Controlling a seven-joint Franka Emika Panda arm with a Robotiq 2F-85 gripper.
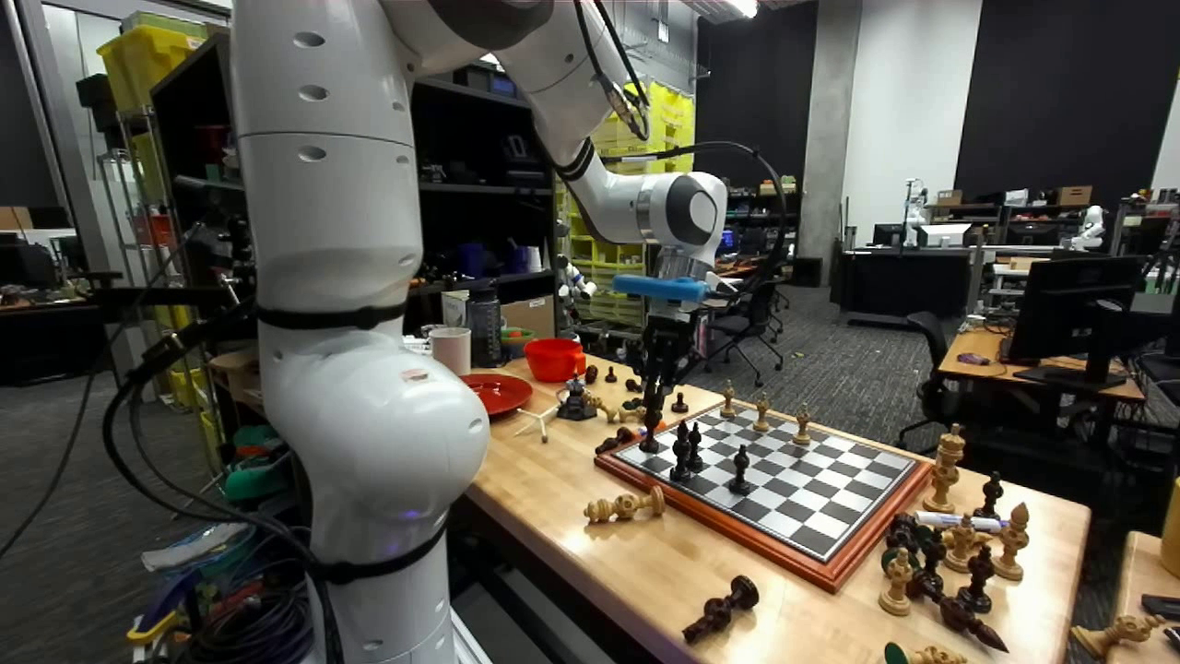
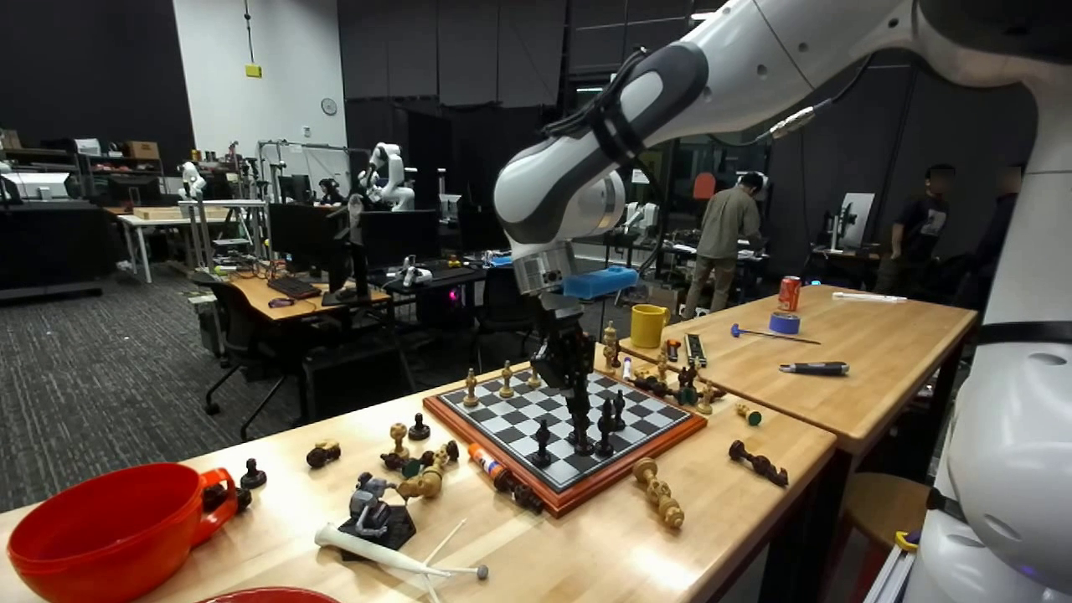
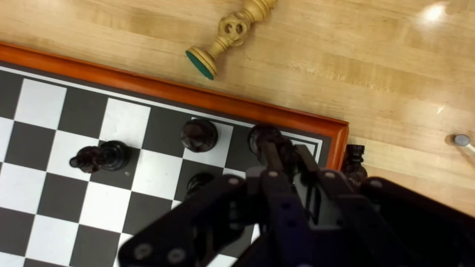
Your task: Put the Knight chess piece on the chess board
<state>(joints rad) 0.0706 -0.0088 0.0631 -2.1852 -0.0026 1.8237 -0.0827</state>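
Wrist view looks down, close — exterior views share the board (image 1: 795,481).

A white wall (image 2: 285,117) with a round clock (image 2: 329,106) meets dark panels (image 2: 469,50); grey streaked carpet (image 2: 151,377) runs below. A concrete pillar (image 1: 836,120) rises and a ceiling strip light (image 1: 741,7) glows. A black office chair (image 2: 243,327) stands by a wooden desk (image 2: 251,291), and the pale wooden worktop (image 1: 553,461) shines.
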